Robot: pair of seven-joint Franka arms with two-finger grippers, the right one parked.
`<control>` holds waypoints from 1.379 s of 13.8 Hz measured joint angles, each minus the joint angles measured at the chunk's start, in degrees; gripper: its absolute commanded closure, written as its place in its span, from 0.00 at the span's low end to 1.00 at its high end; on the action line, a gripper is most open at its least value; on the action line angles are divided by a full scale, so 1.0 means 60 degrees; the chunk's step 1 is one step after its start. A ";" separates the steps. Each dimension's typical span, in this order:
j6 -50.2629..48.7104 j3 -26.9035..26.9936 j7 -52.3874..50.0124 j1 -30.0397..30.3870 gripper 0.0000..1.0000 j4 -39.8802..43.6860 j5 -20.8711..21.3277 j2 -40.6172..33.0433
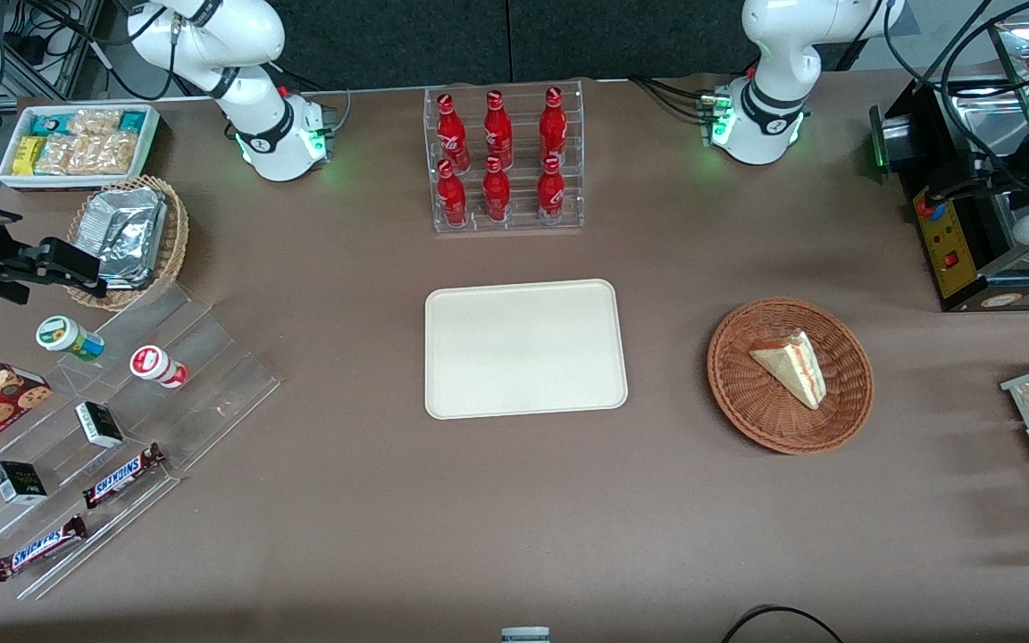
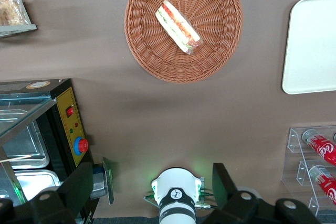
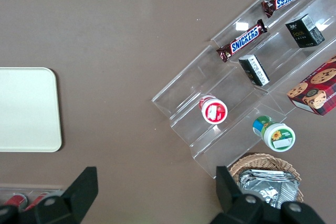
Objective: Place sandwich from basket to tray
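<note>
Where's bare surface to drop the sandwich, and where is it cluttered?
The tray is bare, and so is the table between it and the basket holding the sandwich. The clear stepped rack of snacks toward the parked arm's end is crowded. The claw is open, apart from the basket.

Evenly lit from overhead, sharp throughout; soft shadows beside the basket (image 1: pixel 790 375), mild glare on foil packets (image 1: pixel 124 234), gripper (image 2: pixel 152 190) fingers sharp too.
</note>
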 measured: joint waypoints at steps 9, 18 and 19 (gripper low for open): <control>0.0342 -0.0055 -0.0598 -0.0082 0.00 -0.0022 0.0433 0.0405; 0.4735 -0.0161 -0.4787 -0.0559 0.00 -0.3075 0.0556 0.0885; 0.5217 -0.0169 -0.5350 -0.0673 0.00 -0.3483 0.0551 0.0891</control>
